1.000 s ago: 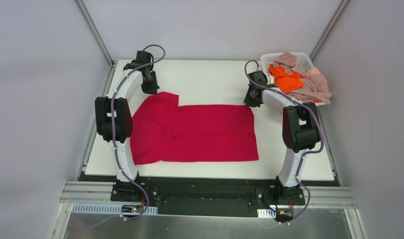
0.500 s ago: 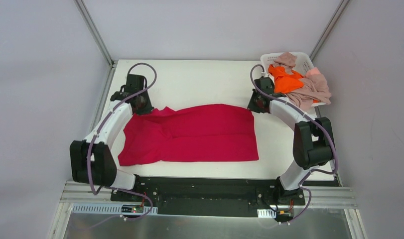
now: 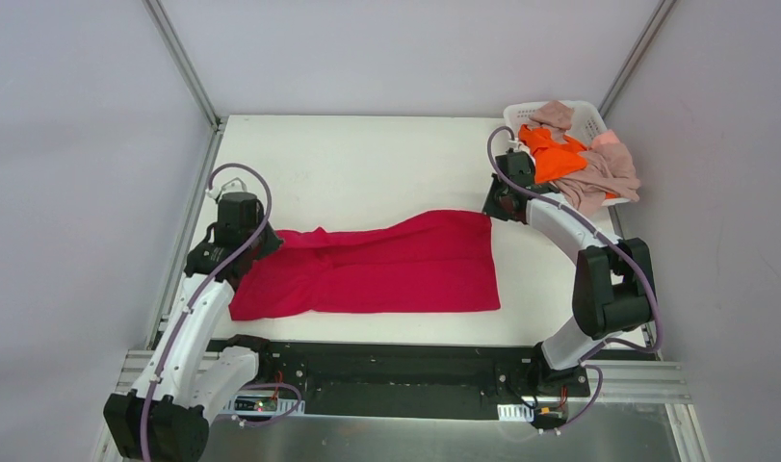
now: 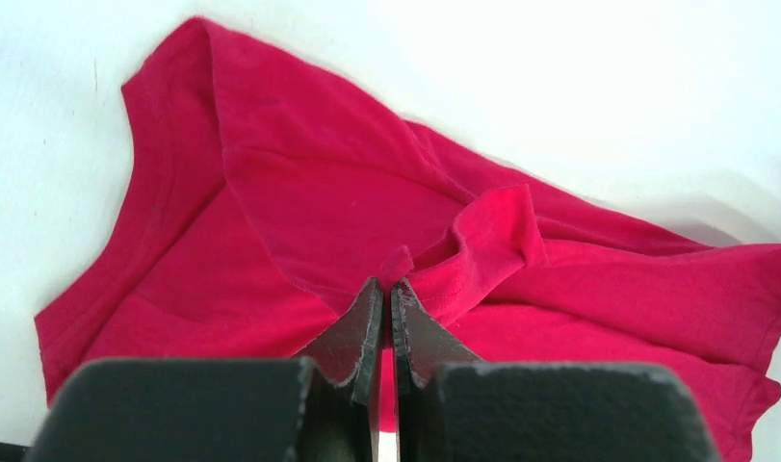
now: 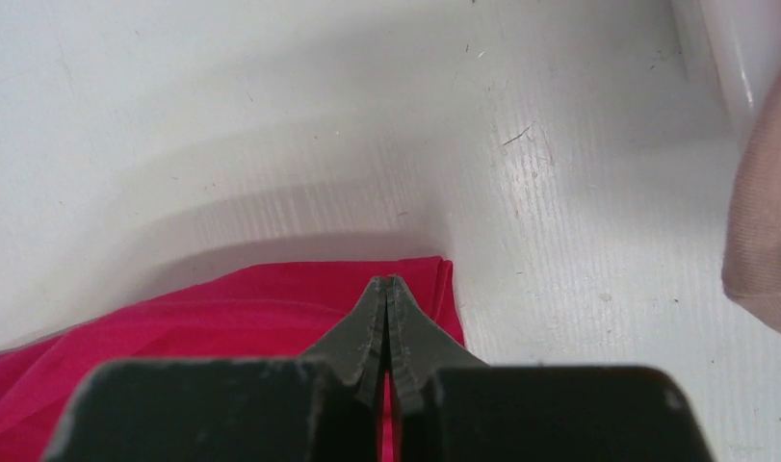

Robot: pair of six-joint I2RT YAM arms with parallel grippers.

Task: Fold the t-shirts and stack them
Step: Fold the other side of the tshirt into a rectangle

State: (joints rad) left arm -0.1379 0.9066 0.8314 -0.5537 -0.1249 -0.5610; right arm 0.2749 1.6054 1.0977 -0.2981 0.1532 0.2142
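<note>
**Work surface.** The crimson t-shirt [image 3: 367,274] lies across the near half of the table [image 3: 367,159], its long axis running from 9 o'clock to 3 o'clock. The near edge is flat on the surface. The far edge slopes from the 1 o'clock corner down toward the 9 o'clock end, and creases run along the body.

**Left gripper** [image 4: 387,286]. It stands at the shirt's 9 o'clock end. The jaws are pressed together and pinch a small nub of crimson cloth beside a raised fold. The left wrist view shows the cloth bunched around the tips.

**Right gripper** [image 5: 386,282]. It stands at the shirt's 1 o'clock corner. The jaws are pressed together on that corner, with crimson cloth showing in the slit between them. A shadow lies on the table just beyond the held edge.

**Other stock.** A white basket [image 3: 586,108] sits at the table's 1 o'clock corner. It holds 1 orange t-shirt [image 3: 555,154] and pink-beige t-shirts [image 3: 608,173] draped over its 3 o'clock rim. Their number cannot be told.
</note>
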